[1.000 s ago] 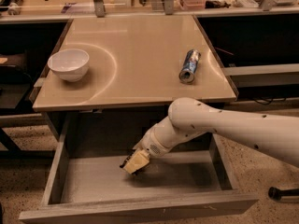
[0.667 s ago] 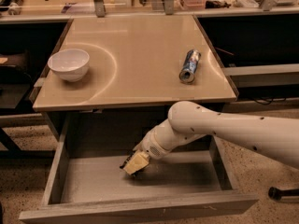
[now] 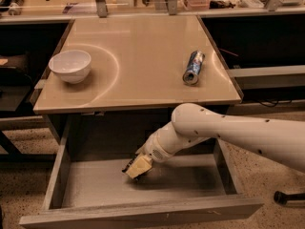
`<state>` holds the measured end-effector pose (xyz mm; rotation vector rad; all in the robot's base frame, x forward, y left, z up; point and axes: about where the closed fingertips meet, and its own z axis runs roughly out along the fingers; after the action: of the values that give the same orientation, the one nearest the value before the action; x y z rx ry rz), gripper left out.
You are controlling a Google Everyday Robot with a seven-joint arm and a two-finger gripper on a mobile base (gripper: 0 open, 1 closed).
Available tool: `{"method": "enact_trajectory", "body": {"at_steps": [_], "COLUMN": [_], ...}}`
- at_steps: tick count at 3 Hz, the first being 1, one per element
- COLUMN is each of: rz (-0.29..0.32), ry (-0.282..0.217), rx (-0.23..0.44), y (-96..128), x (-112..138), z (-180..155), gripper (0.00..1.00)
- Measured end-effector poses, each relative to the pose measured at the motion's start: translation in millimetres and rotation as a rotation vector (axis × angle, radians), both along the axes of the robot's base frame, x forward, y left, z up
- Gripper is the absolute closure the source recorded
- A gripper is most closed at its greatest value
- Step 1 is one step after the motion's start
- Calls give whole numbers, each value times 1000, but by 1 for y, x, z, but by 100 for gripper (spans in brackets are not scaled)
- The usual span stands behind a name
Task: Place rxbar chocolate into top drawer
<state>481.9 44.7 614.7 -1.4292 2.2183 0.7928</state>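
Observation:
The top drawer (image 3: 190, 182) is pulled open below the tabletop, showing its pale grey bottom and flat front panel. My gripper (image 3: 138, 167) reaches down into the drawer, left of its middle and just above the bottom. It is opening at the rxbar chocolate (image 3: 128, 165), of which only a thin dark edge shows at the left of the pale fingertips. My white arm (image 3: 228, 132) comes in from the right, over the drawer's right side.
A white bowl (image 3: 70, 65) stands on the beige table (image 3: 138, 80) at the left. A blue-and-white can (image 3: 193, 67) lies on its side at the right. Dark benches flank the table. A cluttered shelf runs along the back.

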Motion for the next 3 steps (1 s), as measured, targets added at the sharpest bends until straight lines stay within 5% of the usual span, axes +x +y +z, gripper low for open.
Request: {"method": "enact_trajectory", "body": {"at_steps": [2, 3], "rz": [0, 0], "ry": [0, 0], "rx": [0, 0], "y": [0, 0], "x": [0, 0], "z": [0, 0], "gripper": [12, 0]}}
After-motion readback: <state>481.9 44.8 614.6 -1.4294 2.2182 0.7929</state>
